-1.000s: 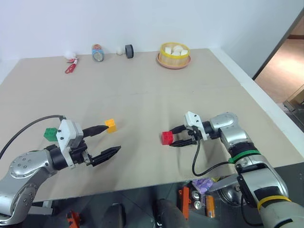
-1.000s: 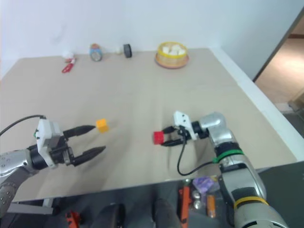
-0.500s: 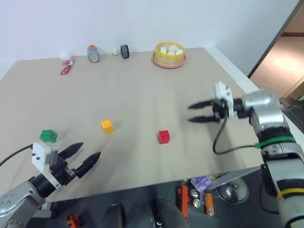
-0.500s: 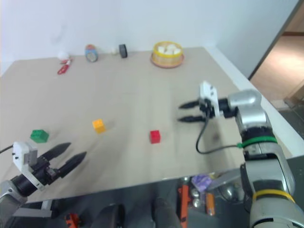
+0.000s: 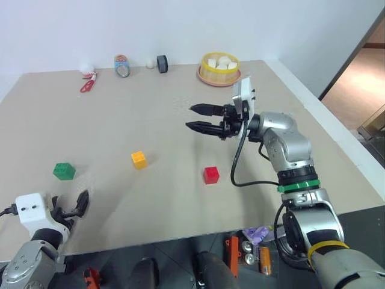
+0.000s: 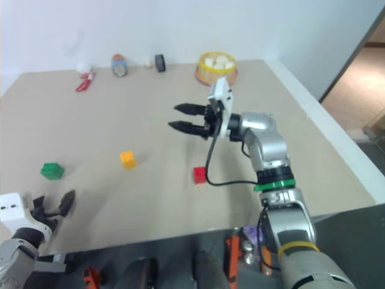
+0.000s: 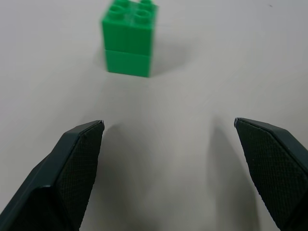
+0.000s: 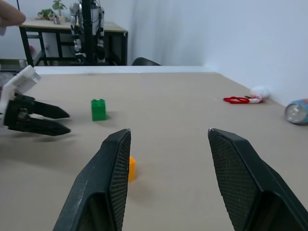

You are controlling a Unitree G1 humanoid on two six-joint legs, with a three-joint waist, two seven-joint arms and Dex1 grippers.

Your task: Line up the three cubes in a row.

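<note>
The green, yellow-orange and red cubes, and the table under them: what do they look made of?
The green cube looks like moulded plastic, smooth and slightly glossy, with round studs on top and a seam round its middle. The yellow-orange cube and red cube show the same studded tops, so probably plastic too. The table looks like matte beige board or laminate; which one is unclear.
</note>
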